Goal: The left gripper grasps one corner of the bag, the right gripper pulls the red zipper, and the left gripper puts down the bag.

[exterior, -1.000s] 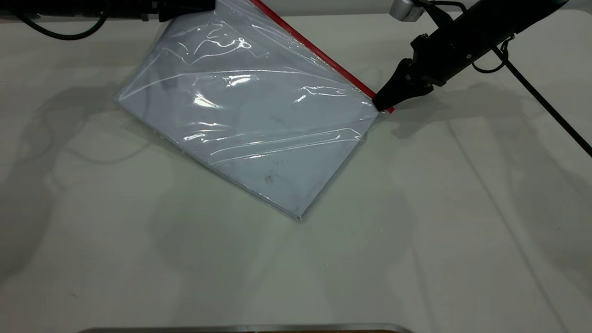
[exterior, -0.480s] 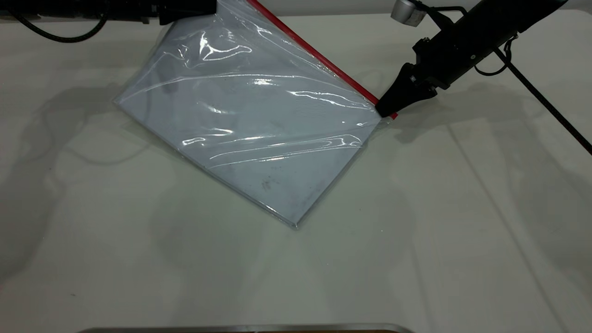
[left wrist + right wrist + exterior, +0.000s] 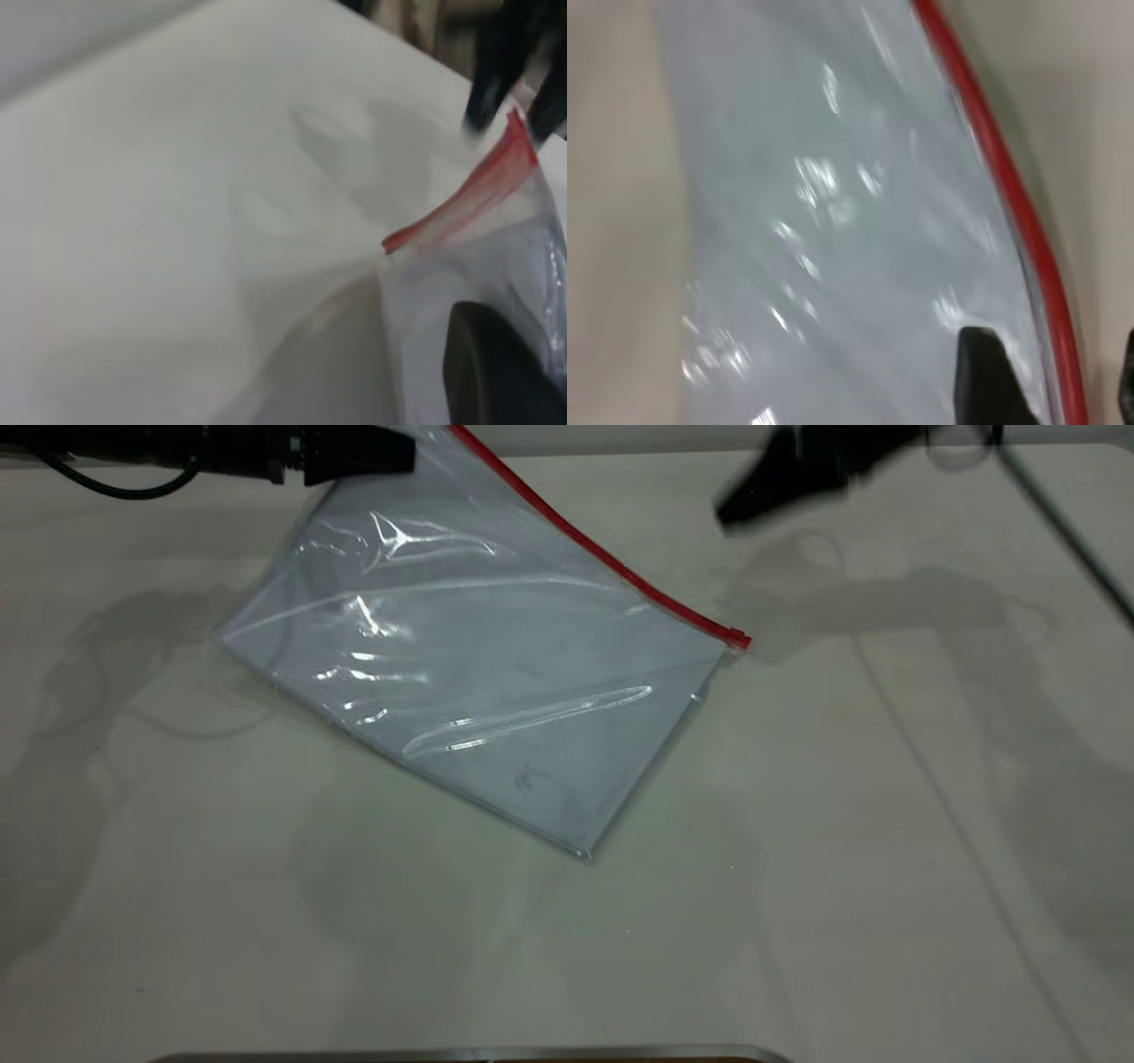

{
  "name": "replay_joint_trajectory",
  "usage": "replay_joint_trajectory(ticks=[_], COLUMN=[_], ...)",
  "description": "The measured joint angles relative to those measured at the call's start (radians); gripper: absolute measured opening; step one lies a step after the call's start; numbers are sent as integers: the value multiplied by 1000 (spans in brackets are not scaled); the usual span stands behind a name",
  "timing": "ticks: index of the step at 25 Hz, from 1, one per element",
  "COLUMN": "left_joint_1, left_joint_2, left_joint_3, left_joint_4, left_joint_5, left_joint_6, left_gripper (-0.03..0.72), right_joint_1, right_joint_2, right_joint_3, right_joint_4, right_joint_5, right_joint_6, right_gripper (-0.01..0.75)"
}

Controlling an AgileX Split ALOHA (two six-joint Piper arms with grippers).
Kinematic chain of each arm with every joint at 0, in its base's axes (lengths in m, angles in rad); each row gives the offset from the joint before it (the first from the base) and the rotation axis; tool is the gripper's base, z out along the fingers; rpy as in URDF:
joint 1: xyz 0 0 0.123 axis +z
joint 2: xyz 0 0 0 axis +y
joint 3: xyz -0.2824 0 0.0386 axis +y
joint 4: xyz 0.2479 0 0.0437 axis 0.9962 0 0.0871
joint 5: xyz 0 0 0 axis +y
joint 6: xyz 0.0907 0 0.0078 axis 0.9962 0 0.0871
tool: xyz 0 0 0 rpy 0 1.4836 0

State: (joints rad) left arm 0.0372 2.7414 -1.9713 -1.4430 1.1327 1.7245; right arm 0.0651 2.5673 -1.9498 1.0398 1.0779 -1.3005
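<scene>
The bag [image 3: 496, 682] is a clear pouch with a white sheet inside, lying tilted on the table. Its red zipper [image 3: 602, 558] runs from the raised far corner down to the slider end [image 3: 735, 638]. My left gripper [image 3: 403, 452] is at the back left, shut on the corner of the bag and holding it off the table. One of its fingers [image 3: 496, 372] shows against the plastic. My right gripper [image 3: 735, 509] is up off the bag behind the slider end. In the right wrist view its jaws [image 3: 1059, 381] stand apart with the red zipper [image 3: 1010, 195] showing between them.
The white table [image 3: 886, 824] stretches to the front and right of the bag. A metal edge [image 3: 469, 1054] lies along the front. The right arm's thin cable [image 3: 1063, 522] hangs at the back right.
My right gripper has let go of the zipper's slider end and moved up and back. The bag's right corner now lies free on the table. The left gripper still holds its corner.
</scene>
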Motion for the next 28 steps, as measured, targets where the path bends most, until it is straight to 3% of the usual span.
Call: replay_joint_trajectory(ticks=[5,8,11,14,18,22,28], left_joint_1=[-58,-85,-90,-70,-20,7,10], left_joint_2=[29,33,32,11,-95,-265,-537], left_joint_3=[-2,-2,-2,-2,-2,-2,-2], left_joint_4=[44,102,148,173,231,382,613], left_joint_5=[-77,-81,-64,-12,16,29,35], left_joint_6=[-213,-291,-331,-403,-500,-627,-855], left_gripper=[117,245,422,531,561,563,563], right_joint_1=[1,1,1,1,1,1,1], right_joint_2=[-197,-326,-462,-618,-834,-1028,-1339], right_joint_3=[0,0,0,0,2,67,356], right_joint_4=[54,31,-25,-154,-388,-570,-688], right_joint_5=[104,117,128,141,157,157,157], right_joint_6=[79,172,278,391,592,767,864], right_gripper=[413,383,361,354,353,353,349])
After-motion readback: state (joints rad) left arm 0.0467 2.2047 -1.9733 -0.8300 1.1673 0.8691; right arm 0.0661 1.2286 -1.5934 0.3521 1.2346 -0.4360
